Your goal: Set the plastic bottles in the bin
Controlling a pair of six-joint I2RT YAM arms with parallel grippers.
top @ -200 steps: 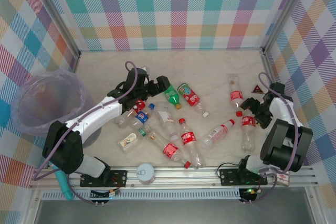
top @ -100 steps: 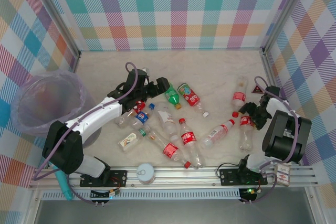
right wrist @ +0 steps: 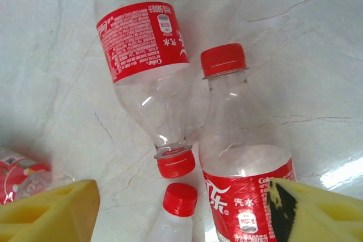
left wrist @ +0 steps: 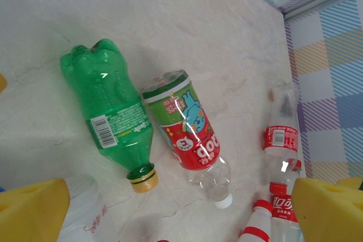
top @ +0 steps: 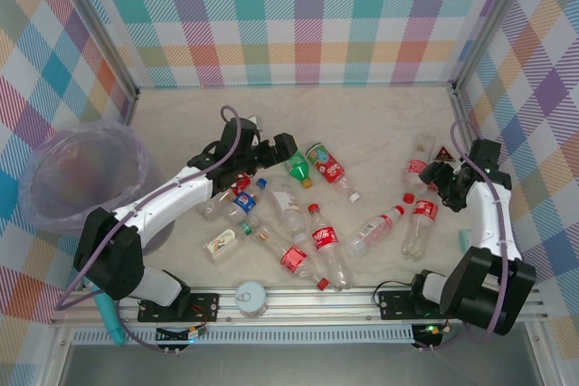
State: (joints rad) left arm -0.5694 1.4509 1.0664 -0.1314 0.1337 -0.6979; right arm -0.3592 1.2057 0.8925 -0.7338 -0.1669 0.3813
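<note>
Right claw [right wrist: 181, 211] over bottle [right wrist: 244, 157], neck straight ahead.

White-and-black jointed left arm [top: 172, 198] and right arm [top: 489, 210], lilac cables [top: 236, 133], yellow foam finger pads [left wrist: 31, 211], black bases [top: 181, 303]

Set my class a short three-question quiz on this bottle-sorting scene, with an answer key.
1. True or false: the green plastic bottle stands upright on the table.
2. The left claw is: A open; B shut on a bottle; C down inside a bucket.
3. What colour is the green plastic bottle's cap?
Key: 1 false, it lies on its side; 2 A; 3 yellow.
</note>
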